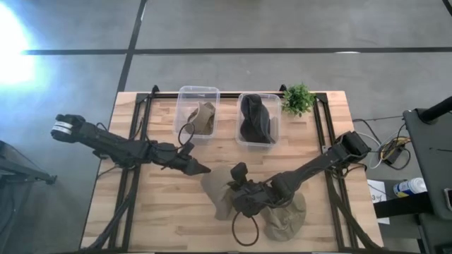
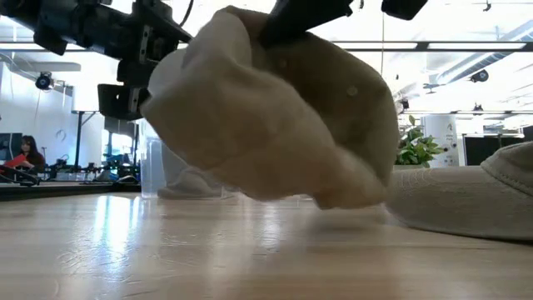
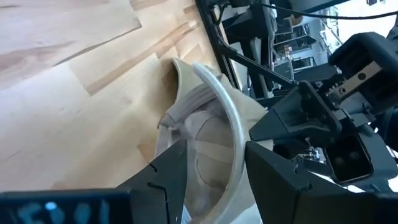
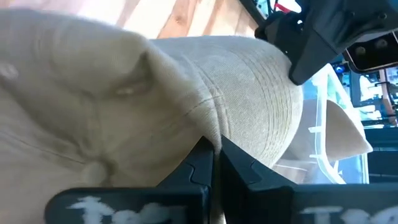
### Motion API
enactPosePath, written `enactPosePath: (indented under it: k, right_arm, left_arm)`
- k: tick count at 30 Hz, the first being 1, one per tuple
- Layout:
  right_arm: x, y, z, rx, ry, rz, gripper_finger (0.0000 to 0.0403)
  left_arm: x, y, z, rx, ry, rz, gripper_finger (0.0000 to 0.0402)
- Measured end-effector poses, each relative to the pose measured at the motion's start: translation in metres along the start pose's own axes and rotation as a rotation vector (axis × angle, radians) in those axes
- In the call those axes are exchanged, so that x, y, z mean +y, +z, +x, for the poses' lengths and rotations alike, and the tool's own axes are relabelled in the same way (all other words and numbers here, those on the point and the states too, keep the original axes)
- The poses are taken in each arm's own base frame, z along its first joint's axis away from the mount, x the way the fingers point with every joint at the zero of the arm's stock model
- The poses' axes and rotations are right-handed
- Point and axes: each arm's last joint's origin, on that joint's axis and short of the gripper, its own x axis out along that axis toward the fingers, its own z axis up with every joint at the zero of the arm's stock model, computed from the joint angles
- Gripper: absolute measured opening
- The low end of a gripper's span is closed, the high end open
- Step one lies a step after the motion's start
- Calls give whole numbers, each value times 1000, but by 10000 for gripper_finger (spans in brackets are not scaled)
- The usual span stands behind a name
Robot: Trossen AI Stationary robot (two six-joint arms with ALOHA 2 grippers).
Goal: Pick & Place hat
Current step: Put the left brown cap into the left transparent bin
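Observation:
A beige hat [image 1: 217, 189] hangs over the middle of the table, bunched up in my right gripper [image 1: 244, 199], which is shut on it. In the low view this hat [image 2: 275, 108] fills the picture under that gripper. My left gripper [image 3: 214, 171] is open at the hat's left end, with the curved brim edge [image 3: 233, 130] running between its fingers. A second beige hat [image 1: 286, 220] lies flat on the table to the right of the first. My right gripper pinches a raised fold of the hat's crown fabric [image 4: 208, 127] between its two shut fingers, coming from the table's right side and slanting down. The hat hangs bunched below the fingers, and its lowest part [image 2: 333, 198] is just above the tabletop. My left gripper straddles the brim edge; I cannot tell whether it touches it.
Two clear bins stand at the far side: the left bin [image 1: 185, 99] holds a beige hat [image 1: 203, 118], and the right bin [image 1: 242, 100] holds a dark hat [image 1: 257, 120]. A small green plant [image 1: 298, 99] stands beside them. Bare wood lies near the table's left edge.

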Motion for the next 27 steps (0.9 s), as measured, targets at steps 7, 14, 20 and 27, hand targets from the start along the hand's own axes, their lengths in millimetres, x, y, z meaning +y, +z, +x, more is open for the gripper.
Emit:
enactPosePath:
  k: [7, 14, 20, 27]
  right_arm:
    - [0, -1, 1, 6, -13, -20, 8]
    - [-8, 0, 7, -17, -37, -17, 8]
    - [-15, 0, 11, -24, -53, -55, 8]
    - [-21, -3, 16, -9, -61, -46, 9]
  left_arm:
    - [-5, 1, 0, 2, -57, 2, 154]
    - [-3, -2, 3, 61, -55, -3, 133]
    - [-10, -1, 6, 90, -82, 22, 84]
    - [-21, 3, 6, 86, -98, 74, 11]
